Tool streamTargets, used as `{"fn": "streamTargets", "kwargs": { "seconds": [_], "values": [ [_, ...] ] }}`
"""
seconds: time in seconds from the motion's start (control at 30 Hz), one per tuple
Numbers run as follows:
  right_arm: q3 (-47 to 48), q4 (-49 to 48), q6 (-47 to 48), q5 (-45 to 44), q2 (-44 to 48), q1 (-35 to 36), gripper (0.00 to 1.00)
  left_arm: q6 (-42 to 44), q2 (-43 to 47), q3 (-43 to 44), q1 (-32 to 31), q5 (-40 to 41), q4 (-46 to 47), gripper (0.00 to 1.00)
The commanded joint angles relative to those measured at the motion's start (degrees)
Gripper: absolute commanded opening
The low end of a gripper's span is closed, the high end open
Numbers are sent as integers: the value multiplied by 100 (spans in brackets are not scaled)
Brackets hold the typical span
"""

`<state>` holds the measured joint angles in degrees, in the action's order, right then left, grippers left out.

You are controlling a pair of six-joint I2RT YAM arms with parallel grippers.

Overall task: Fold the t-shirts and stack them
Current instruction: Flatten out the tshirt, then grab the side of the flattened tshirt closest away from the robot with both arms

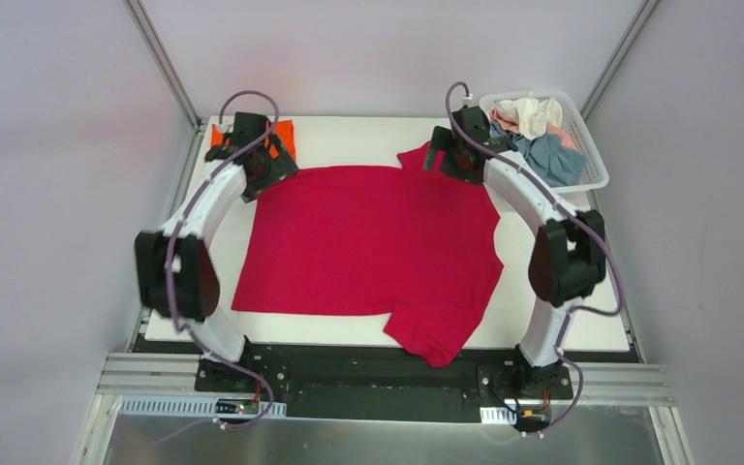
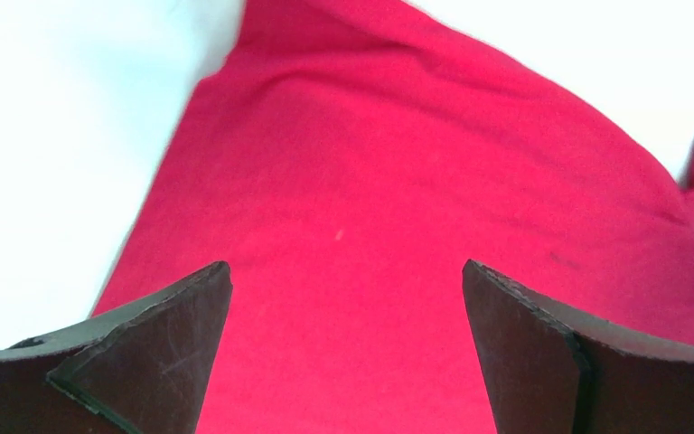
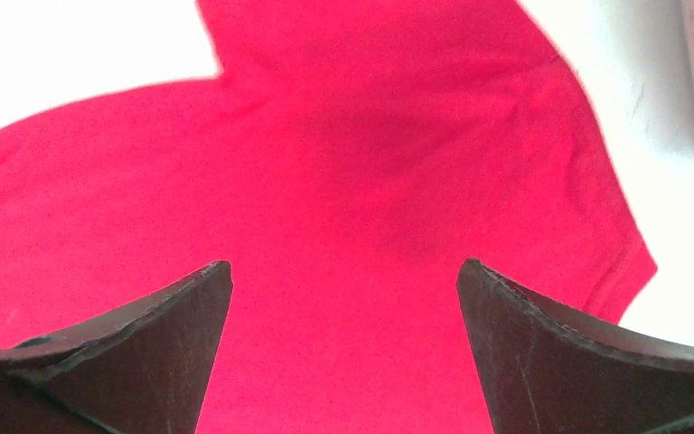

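A crimson red t-shirt (image 1: 368, 247) lies spread flat across the white table top, one sleeve hanging over the near edge and another at the far right. My left gripper (image 1: 257, 174) hovers over its far left corner, jaws wide open with only red cloth (image 2: 398, 208) below them. My right gripper (image 1: 450, 155) stands open over the far right sleeve (image 3: 370, 181), holding nothing. A bright orange t-shirt (image 1: 284, 133) lies at the far left corner, mostly hidden behind the left arm. Grey-blue (image 1: 552, 155), cream (image 1: 533, 111) and pale pink t-shirts are heaped in the basket.
A white slatted basket (image 1: 596, 174) stands on the table's far right corner. Bare white table (image 1: 349, 140) shows along the far edge and at both sides of the red shirt. Metal frame posts rise at both far corners.
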<state>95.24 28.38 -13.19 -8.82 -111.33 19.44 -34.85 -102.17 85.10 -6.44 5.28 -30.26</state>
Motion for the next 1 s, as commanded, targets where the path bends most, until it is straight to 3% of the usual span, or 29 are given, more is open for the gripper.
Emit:
{"fn": "streamTargets", "kwargs": {
  "seconds": [0.0, 0.2, 0.4, 0.5, 0.63, 0.97],
  "values": [
    [-843, 313, -43, -321, 1222, 626, 99, -774, 1738, -1398, -55, 766, -778, 99],
    [-2394, 109, -458, -474, 2315, 1439, 99, -2062, 3869, -3710, -42, 1680, -1662, 99],
    [-3772, -338, -1046, -479, 3307, 1736, 99, -2985, 5522, -5103, -33, 1929, -2189, 100],
    [-3957, -315, -1165, -695, 3540, 1766, 99, -3352, 5922, -5436, -26, 2125, -2392, 97],
    [-4051, -321, -1238, -712, 3707, 1805, 99, -3602, 6026, -5597, -24, 2385, -2342, 84],
    [-4218, -366, -1288, -819, 3888, 1827, 99, -3323, 5005, -5759, -15, 1770, -1207, 73]
  ]
}}
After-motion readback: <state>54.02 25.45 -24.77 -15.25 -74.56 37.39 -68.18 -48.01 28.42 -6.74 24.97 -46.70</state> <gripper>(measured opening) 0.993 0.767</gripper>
